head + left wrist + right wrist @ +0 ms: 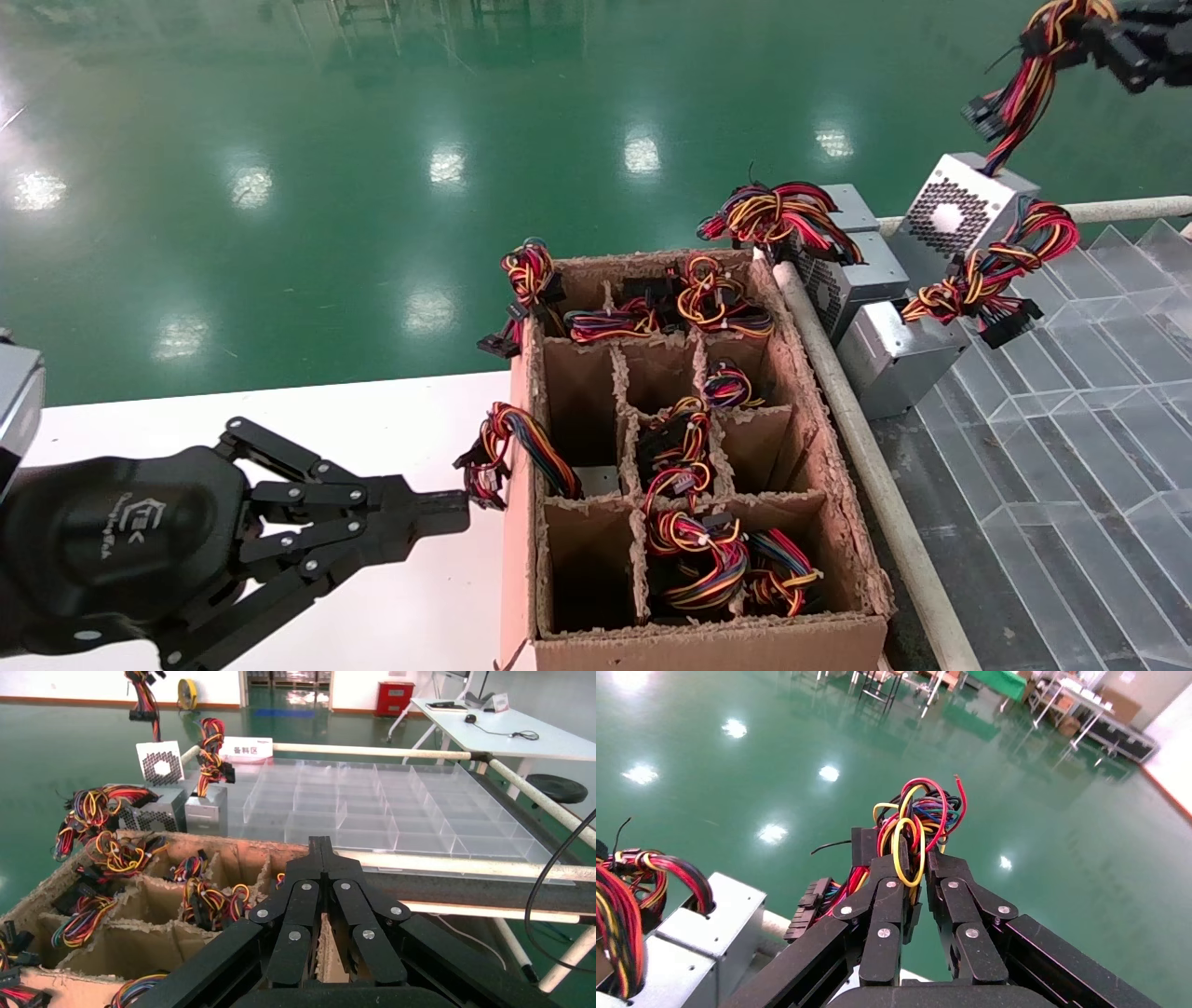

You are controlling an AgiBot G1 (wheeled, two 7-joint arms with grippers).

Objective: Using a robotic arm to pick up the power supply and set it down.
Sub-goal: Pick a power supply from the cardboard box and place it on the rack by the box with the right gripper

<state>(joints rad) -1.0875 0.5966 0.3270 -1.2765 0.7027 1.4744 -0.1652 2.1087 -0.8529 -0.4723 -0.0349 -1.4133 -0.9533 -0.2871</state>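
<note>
The power supply [959, 210], a small grey box with a perforated vent face, hangs tilted at the far right, just above the other grey boxes. I cannot tell whether it touches them. Its slim stalk of red, yellow and black wires [1024, 93] runs up into my right gripper [1099, 28], which is shut on the wires [916, 815] near their looped end. The left wrist view shows the same box [160, 762] under its wire stalk. My left gripper [456, 511] is shut and holds nothing, low at the left beside the cardboard box.
A divided cardboard box [689, 643] holds several wire bundles. Three more grey boxes [894, 349] with fat coiled bundles [1001, 256] sit on the edge of a clear plastic tray [1071, 391]. A metal rail [866, 457] runs between box and tray. A white table [372, 410] lies left.
</note>
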